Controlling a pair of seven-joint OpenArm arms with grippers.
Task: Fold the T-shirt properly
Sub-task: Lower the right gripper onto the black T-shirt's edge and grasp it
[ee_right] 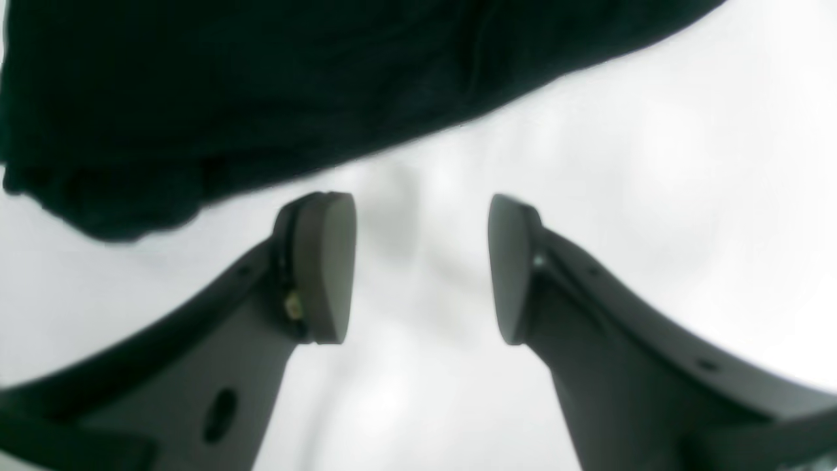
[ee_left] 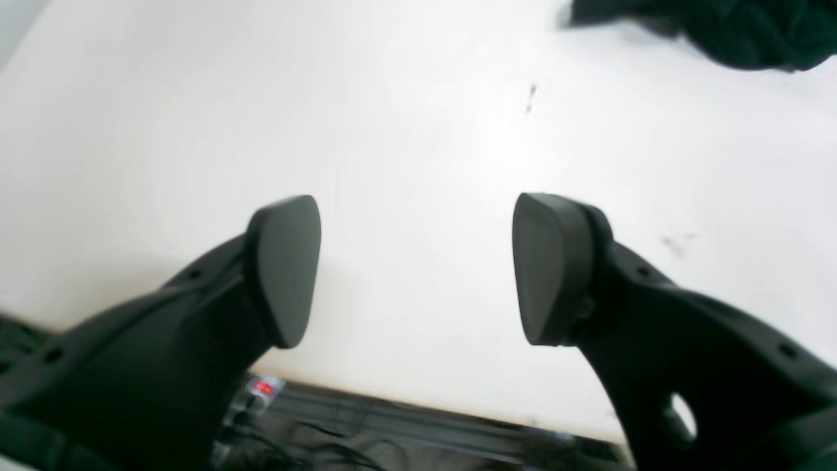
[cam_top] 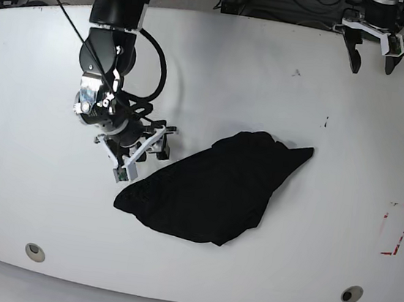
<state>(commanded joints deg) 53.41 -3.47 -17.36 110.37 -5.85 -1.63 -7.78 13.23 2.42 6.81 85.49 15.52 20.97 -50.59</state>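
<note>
The black T-shirt lies crumpled in a heap at the middle of the white table; no graphic shows. My right gripper hovers open just off the heap's left end. In the right wrist view the T-shirt fills the top, and the right gripper is open over bare table with nothing between its pads. My left gripper is open at the far right edge, well away from the cloth. In the left wrist view the left gripper is empty, with the T-shirt only in the top right corner.
Red tape marks sit near the table's right edge. Two round holes lie along the front edge. Cables run behind the far edge. A small red-lit device and cables show below the table edge.
</note>
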